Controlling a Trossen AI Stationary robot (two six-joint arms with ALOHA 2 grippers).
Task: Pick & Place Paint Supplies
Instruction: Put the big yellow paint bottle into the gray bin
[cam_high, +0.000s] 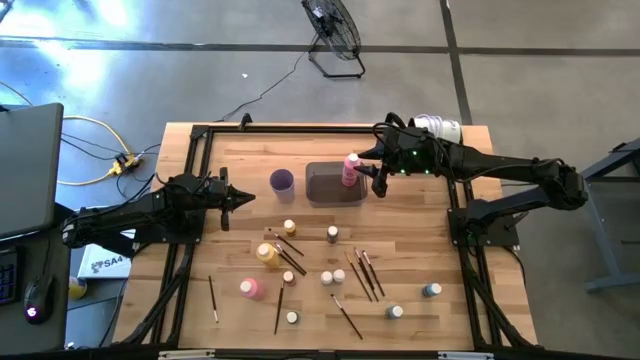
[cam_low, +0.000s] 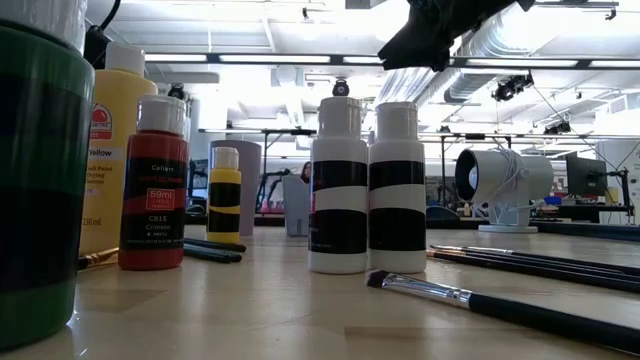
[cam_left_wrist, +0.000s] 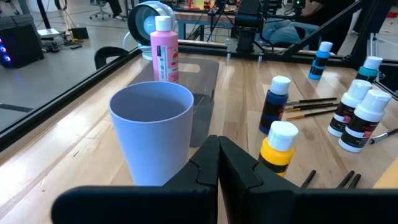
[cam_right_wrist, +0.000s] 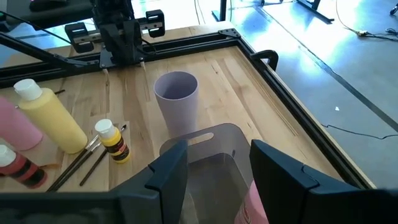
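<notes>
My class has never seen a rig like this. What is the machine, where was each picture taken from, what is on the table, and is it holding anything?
Two dark robot arms work at a wooden table. One picture looks straight down, one looks level across the tabletop, and two come from cameras on the arms' wrists. The right gripper is open beside a pink bottle standing in the grey tray; it holds nothing. The left gripper waits shut and empty, pointing at the purple cup. More small paint bottles, like the yellow one, and thin brushes lie scattered on the near half of the table.

Pink bottle (cam_high: 351, 168) upright in tray (cam_high: 322, 186) (others scattered).
</notes>
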